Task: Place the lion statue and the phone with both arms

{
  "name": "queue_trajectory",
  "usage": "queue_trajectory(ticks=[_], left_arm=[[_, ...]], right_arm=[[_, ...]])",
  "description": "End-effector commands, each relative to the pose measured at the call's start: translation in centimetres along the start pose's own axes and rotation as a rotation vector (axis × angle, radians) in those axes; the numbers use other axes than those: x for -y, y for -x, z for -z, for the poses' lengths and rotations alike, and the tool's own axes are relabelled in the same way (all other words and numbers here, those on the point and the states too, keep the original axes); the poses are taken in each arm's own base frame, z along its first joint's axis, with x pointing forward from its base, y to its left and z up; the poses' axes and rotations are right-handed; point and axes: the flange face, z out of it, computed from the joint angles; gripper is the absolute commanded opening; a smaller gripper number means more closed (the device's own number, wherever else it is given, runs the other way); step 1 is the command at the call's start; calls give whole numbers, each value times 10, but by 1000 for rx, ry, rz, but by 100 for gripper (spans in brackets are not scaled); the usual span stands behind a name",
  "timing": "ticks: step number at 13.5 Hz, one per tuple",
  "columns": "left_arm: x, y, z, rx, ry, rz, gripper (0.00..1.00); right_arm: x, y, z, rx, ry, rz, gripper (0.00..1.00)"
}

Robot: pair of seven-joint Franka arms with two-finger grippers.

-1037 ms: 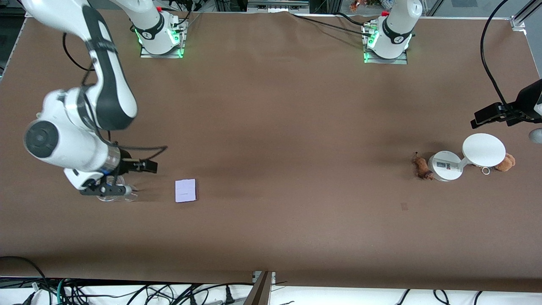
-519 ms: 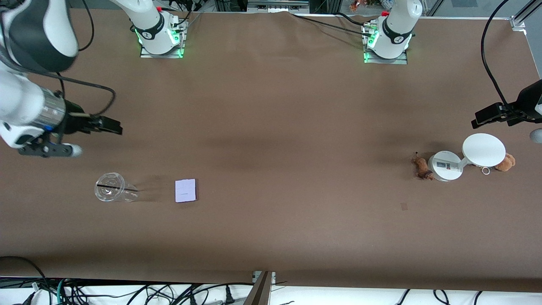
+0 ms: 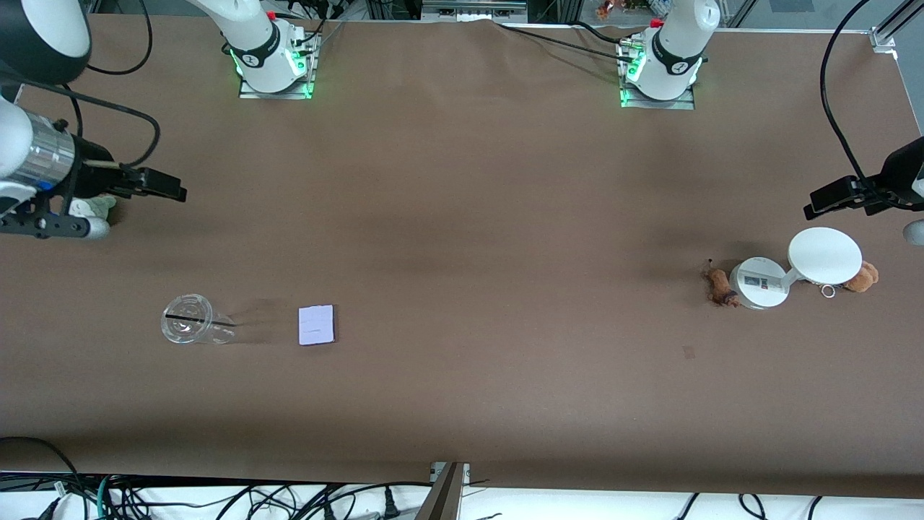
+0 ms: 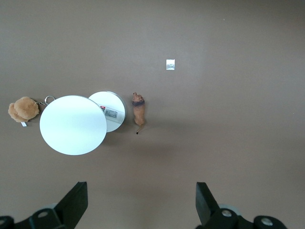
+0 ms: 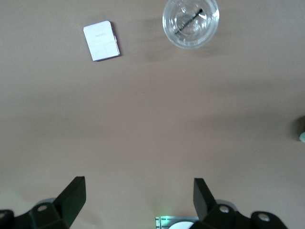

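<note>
- We find the phone point(image 3: 316, 325) flat on the tabletop point(image 3: 462, 253) beside a clear cup point(image 3: 189, 328), toward the right arm's end.
- The lion statue point(image 3: 717, 285) lies close beside a white round stand point(image 3: 759, 283).
- Our right claw point(image 5: 138, 200) hangs spread wide and empty, high over its end of the tabletop.
- Our left claw point(image 4: 140, 202), also wide and empty, hovers above the lion.
- We should straddle the lion's narrow body, clear of the stand, and approach the phone across its shorter edges.

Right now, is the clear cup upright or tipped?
Upright. The clear cup shows its round rim from above in the right wrist view, beside the phone.
</note>
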Motion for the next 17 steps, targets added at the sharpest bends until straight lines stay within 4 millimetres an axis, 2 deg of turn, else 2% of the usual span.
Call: queue_trajectory(ticks=[1, 4, 6, 11, 17], left_arm=[[2, -3, 4, 7, -20, 1, 100], [1, -3, 4, 7, -20, 0, 100], [1, -3, 5, 5, -20, -2, 100], [0, -4, 4, 7, -22, -5, 100], [3, -4, 4, 7, -24, 0, 100]], right_arm=[[-10, 19, 1, -5, 1, 2, 100], [-14, 18, 0, -12, 21, 2, 100], [-12, 19, 5, -30, 39, 11, 100], [-2, 7, 28, -83, 40, 21, 100], [-4, 6, 29, -91, 63, 56, 100]])
